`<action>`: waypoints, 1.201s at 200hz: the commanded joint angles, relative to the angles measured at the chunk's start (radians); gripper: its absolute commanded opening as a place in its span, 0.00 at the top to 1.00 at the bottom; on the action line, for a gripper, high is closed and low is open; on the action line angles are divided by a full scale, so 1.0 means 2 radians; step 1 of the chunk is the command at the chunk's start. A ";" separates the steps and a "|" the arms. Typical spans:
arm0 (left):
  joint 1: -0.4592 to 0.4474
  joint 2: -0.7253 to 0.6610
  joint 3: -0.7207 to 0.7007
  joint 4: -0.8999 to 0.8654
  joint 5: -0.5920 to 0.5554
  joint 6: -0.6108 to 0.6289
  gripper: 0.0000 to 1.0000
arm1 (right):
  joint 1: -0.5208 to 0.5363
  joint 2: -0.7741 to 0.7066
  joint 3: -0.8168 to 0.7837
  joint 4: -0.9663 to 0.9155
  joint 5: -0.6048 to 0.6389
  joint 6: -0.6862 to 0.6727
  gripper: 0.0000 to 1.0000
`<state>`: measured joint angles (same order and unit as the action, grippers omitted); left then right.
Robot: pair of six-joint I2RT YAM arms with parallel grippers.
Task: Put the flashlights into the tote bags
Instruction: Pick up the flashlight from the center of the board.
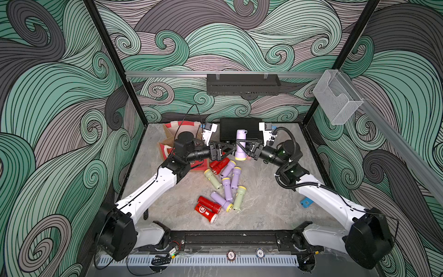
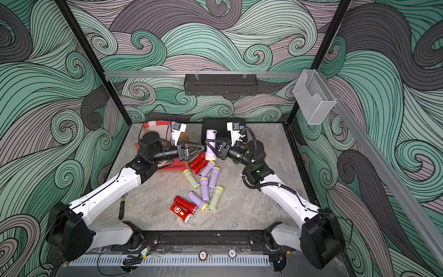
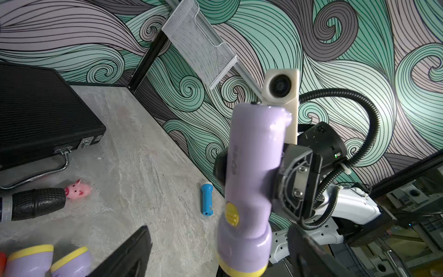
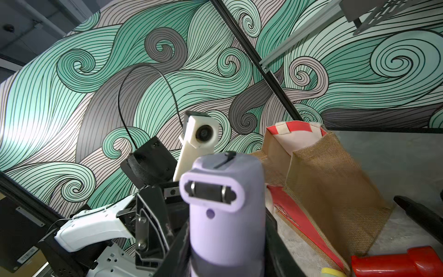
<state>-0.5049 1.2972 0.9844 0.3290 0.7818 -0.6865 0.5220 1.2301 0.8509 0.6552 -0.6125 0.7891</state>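
My right gripper (image 1: 241,146) (image 4: 227,254) is shut on a lilac flashlight (image 1: 241,138) (image 2: 210,140) (image 3: 251,167), held upright above the table with its yellow head down. My left gripper (image 1: 230,147) (image 3: 220,249) is open, its fingers spread to either side of that flashlight's lower part with gaps showing. The tote bag (image 1: 170,131) (image 2: 153,127) (image 4: 323,179) stands open at the back left, behind the left wrist. Several red, lilac and pale green flashlights (image 1: 227,184) (image 2: 206,187) lie heaped mid-table. A blue flashlight (image 3: 206,199) (image 1: 306,203) lies by the right arm.
A black ribbed case (image 1: 239,127) (image 3: 36,115) lies at the back centre. A pink pig figure (image 3: 78,189) and a black stick (image 3: 36,203) lie in front of it. A slim black tool (image 2: 122,206) rests near the left arm.
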 commanded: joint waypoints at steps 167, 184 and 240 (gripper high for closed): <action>-0.044 0.045 0.067 0.036 0.060 0.010 0.56 | 0.015 0.010 0.001 0.058 -0.004 0.011 0.83; -0.044 0.042 0.070 0.025 0.056 0.014 0.68 | 0.017 0.006 0.001 0.049 0.000 0.002 0.79; -0.036 0.010 0.088 -0.159 -0.021 0.104 0.94 | 0.022 -0.037 0.014 -0.069 0.039 -0.075 0.21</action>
<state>-0.5858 1.3804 1.1103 0.2085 0.8574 -0.5865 0.5583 1.2129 0.8509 0.6453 -0.5797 0.7429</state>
